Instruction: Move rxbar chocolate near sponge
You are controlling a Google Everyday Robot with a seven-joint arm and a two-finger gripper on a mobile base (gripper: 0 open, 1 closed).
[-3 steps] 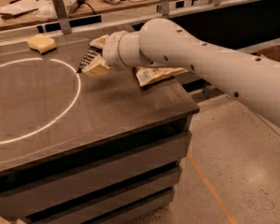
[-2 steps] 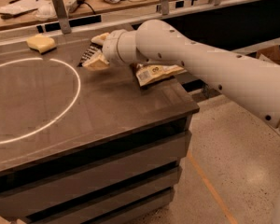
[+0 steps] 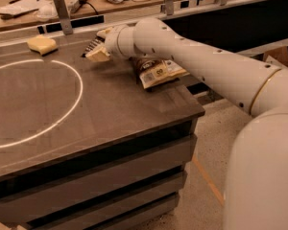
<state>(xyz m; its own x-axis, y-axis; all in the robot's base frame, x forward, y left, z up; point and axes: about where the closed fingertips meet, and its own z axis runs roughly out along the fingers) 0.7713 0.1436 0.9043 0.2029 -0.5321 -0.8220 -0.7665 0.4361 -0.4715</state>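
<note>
One arm (image 3: pixel 216 66): reaches in from the near right, across the table (image 3: pixel 110 123).
Snack bag (image 3: pixel 158 72): lies flat beneath the forearm, not held.
Change: over the last second the gripper (image 3: pixel 97 51) has drifted farther back from the bag, while the sponge (image 3: pixel 42 44) has stayed put. The carry looks under way.
Gripper: clamped on the chocolate bar (image 3: pixel 91 46), whose dark wrapper shows between the cream fingers.
Chocolate bar: in the grip, still apart from the sponge.
Sponge: at the far edge, toward the picture's left; a gap remains.
</note>
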